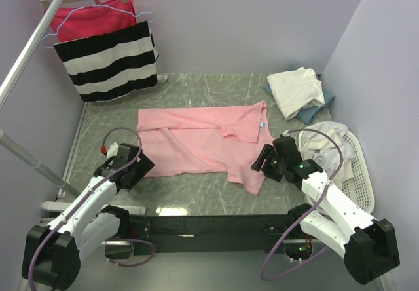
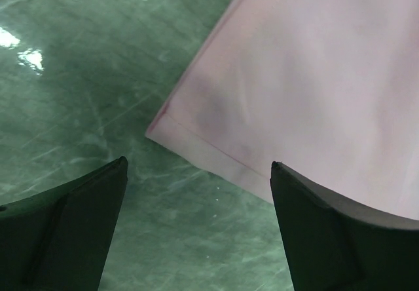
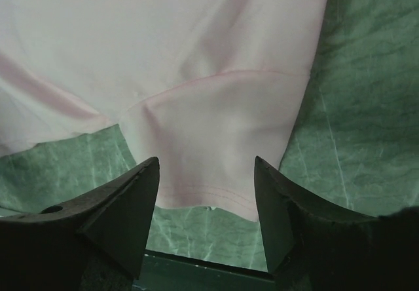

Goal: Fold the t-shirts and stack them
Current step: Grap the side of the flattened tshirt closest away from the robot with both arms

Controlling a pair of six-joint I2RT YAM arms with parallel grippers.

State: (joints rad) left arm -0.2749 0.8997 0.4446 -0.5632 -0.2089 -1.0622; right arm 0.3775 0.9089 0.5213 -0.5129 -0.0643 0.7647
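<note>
**A:** So, which way does the pink t-shirt [image 1: 203, 140] lie from each pincer?

**B:** Ahead of both. It is spread on the table [image 1: 196, 193] with its long axis running crosswise. The hem end is toward the left pincer [image 1: 131, 166] and the collar end toward the right pincer [image 1: 268, 160].

**A:** How does the left one stand?

**B:** Its jaws are wide and hold nothing. In its wrist view the hem corner [image 2: 157, 130] sits just ahead of the gap, a little toward the left finger. Bare table lies under the left fingertip, and the shirt's hem edge under the right one.

**A:** And the right?

**B:** It is partway open and, as far as I can tell, empty. A sleeve [image 3: 209, 140] lies flat just ahead of it, its stitched edge reaching in between the two fingers.

**A:** Which arm is nearer, then?

**B:** The right, I'd judge, since cloth is already inside its gap. The left needs a short reach forward to get the corner. My guess is that both will pinch the near edge and carry it away from the arms.

**A:** Is anything in the way?

**B:** Nothing lies between the pincers and the cloth. Beyond the right pincer a folded white t-shirt [image 1: 294, 91] rests on a blue one [image 1: 321, 104]. Just to its right is a basket [image 1: 363, 173] of cream t-shirts [image 1: 321, 140], close to that arm's cable. Far beyond the left pincer, a striped garment [image 1: 108, 58] and a red garment [image 1: 91, 16] hang well apart from the work.
</note>
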